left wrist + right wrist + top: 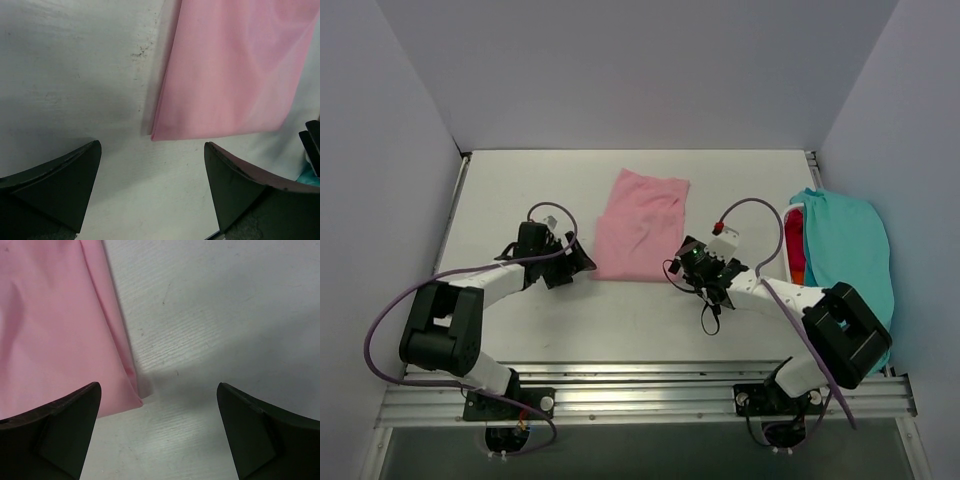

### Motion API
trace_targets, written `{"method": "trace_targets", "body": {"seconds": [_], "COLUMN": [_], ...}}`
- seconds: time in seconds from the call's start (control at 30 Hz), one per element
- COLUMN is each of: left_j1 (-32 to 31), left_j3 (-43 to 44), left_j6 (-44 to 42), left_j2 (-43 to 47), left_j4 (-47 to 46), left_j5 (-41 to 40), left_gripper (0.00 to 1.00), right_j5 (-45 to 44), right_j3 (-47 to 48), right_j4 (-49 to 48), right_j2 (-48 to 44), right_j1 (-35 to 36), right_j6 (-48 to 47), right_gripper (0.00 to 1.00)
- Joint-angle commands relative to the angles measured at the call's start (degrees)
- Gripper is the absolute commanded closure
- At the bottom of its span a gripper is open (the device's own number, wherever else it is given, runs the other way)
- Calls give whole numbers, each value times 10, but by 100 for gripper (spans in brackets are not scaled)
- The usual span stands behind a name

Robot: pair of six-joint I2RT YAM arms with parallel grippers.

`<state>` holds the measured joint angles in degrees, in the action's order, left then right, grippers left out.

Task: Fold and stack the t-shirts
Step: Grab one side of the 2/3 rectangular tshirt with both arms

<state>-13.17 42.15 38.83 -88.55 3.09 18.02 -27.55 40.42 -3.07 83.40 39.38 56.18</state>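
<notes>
Flanking the near corners of the centrally laid pink t-shirt (642, 225), the left gripper (582, 263) and right gripper (682, 265) are held open and empty, seemingly for a 2-handed fold; other t-shirts (842, 245) are heaped at the right.

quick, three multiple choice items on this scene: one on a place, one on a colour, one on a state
1. Where does the pink shirt lie?
A. against the back wall
B. mid-table, between the left gripper and the right gripper
C. hanging off the left edge

2. What colour tops the pile at the right?
A. black
B. pink
C. teal

3. How do the grippers stand?
A. both open, empty
B. both shut on the pink shirt
C. left shut, right open

Key:
1 B: each wrist view shows one near corner of the pink shirt just ahead of the fingers.
2 C: teal cloth covers the top of the pile.
3 A: in both wrist views the fingers are spread wide and grip nothing.
</notes>
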Motion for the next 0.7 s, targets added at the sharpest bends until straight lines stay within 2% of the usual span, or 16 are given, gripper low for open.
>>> {"method": "trace_targets", "body": {"seconds": [0.0, 0.17, 0.3, 0.4, 0.43, 0.5, 0.53, 0.67], "left_j1": [-4, -13, -17, -19, -19, -21, -23, -27], "left_j3": [-18, -30, -26, -22, -22, -21, -20, -17], "left_j6": [19, 34, 42, 49, 49, 51, 53, 56], "left_j2": [23, -18, -54, -70, -76, -80, -85, -97], "left_j4": [-86, -128, -151, -164, -169, -172, -178, -186], "left_j5": [-14, -7, 3, 10, 9, 9, 9, 12], "left_gripper": [6, 6, 6, 6, 6, 6, 6, 6], "right_j5": [-8, 4, 16, 21, 24, 25, 27, 26], "right_j3": [4, 26, 40, 36, 33, 33, 32, 25], "right_j4": [-50, -80, -98, -112, -115, -118, -117, -119], "right_j2": [19, 83, 118, 128, 129, 130, 133, 128], "right_j1": [1, 1, 4, 7, 6, 7, 6, 6], "right_j6": [13, 13, 13, 12, 13, 12, 12, 14], "right_gripper": [5, 6, 11, 24, 36, 50, 63, 85]}}
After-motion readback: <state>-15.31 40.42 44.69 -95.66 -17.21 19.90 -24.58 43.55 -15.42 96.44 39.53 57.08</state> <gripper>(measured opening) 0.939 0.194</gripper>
